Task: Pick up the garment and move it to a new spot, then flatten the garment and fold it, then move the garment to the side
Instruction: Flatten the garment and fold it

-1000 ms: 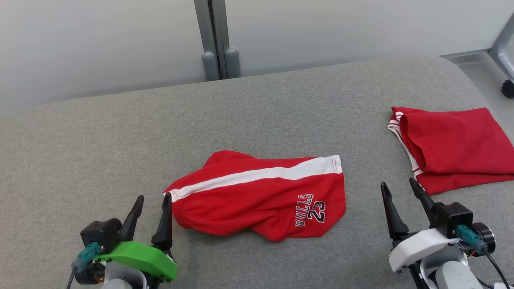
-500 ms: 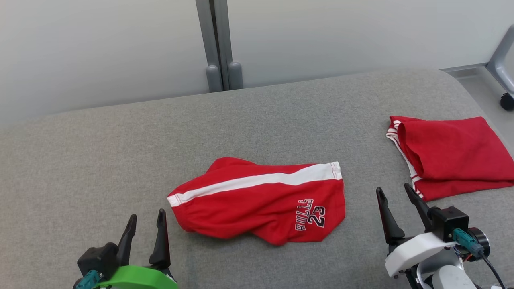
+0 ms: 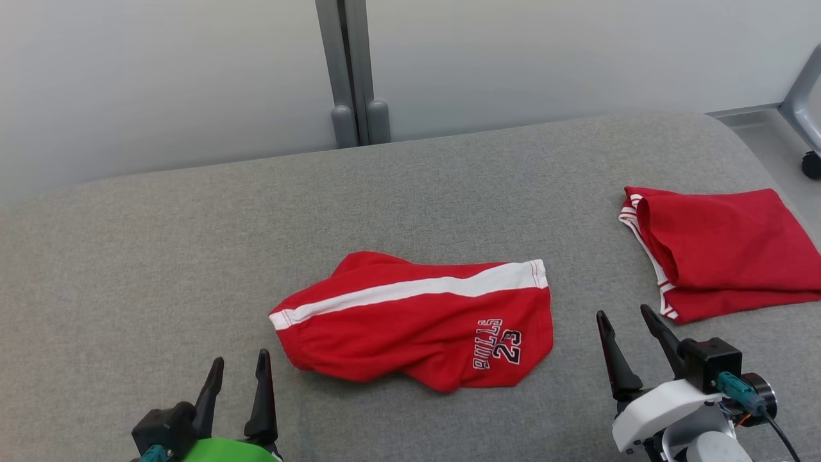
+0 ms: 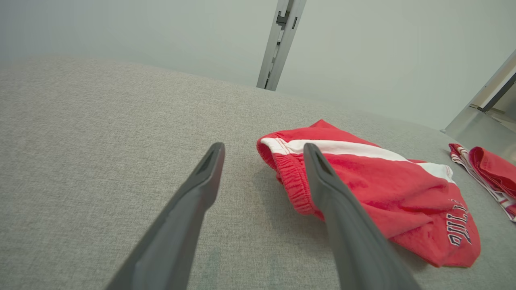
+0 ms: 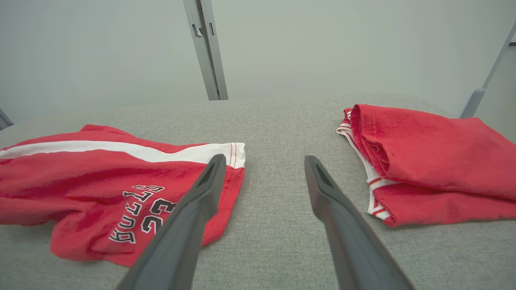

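Red shorts (image 3: 417, 321) with a white side stripe lie rumpled in the middle of the grey fabric-covered counter (image 3: 160, 256). Their elastic waistband is toward my left and the leg hem toward my right. Dark lettering and the number 23 sit near the hem, turned sideways as I see them from the head view.

My left tool (image 3: 240, 357) sits low at the near left with its two dark fingers spread wide and nothing between them. From the head view its right finger is just beside the waistband end of the shorts, with a thin strip of bare fabric between them. In the left wrist view that same finger crosses in front of the waistband, so I cannot tell the height above the cloth.

My right tool (image 3: 622, 310) is released too, fingers apart and empty. It is over bare counter between the hem of the shorts and a folded red garment (image 3: 718, 250) with red-and-white trim. That folded piece lies well apart from the shorts, near the right edge of the counter.

Behind the counter stands a pale wall with a grey post (image 3: 351, 70), and a dark caster wheel (image 3: 811, 163) rests on the floor at the far right.
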Controlling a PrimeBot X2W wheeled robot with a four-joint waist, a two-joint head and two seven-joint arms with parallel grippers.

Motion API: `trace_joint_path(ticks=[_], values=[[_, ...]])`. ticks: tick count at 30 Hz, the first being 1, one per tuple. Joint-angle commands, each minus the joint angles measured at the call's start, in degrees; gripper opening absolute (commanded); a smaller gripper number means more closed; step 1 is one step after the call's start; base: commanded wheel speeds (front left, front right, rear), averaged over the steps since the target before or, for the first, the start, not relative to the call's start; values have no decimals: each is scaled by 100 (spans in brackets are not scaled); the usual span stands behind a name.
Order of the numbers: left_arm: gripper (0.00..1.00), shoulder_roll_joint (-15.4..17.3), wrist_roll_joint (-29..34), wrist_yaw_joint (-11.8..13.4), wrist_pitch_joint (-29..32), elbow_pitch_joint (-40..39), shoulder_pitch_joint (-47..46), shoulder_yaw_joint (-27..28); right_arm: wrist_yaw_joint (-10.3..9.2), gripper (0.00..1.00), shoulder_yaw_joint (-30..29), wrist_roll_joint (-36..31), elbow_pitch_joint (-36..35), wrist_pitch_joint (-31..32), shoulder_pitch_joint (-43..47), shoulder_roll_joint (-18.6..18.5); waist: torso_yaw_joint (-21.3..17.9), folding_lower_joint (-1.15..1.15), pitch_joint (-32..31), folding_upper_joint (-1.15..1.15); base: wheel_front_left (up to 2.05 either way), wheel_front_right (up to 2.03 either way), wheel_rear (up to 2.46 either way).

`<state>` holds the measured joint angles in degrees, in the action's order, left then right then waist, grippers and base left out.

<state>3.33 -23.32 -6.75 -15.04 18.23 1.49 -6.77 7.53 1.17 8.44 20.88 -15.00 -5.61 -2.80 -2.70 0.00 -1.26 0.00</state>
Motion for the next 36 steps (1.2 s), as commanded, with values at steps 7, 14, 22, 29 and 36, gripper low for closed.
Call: trace_joint_path(ticks=[7,14,22,29,36], values=[[100,-20,104,-53,-18,58,12,22,-9,100,15,-54,60,-25,-54,-20,26,0,-2,0,0,0,0],[100,-28,149,-66,-18,75,-125,26,-9,100,130,-111,225,-25,-302,-18,81,0,15,0,0,0,0],[100,-31,187,-77,-18,96,-236,-99,-9,100,354,-299,1009,348,-1274,-20,237,0,182,0,0,0,0],[100,-23,164,-82,-18,143,-362,-126,-9,100,454,-73,1759,924,-2094,-325,506,0,459,0,0,0,0],[100,34,135,-84,-18,164,-560,-211,-9,100,1069,1501,2393,1854,-2691,-684,770,0,856,0,0,0,0]])
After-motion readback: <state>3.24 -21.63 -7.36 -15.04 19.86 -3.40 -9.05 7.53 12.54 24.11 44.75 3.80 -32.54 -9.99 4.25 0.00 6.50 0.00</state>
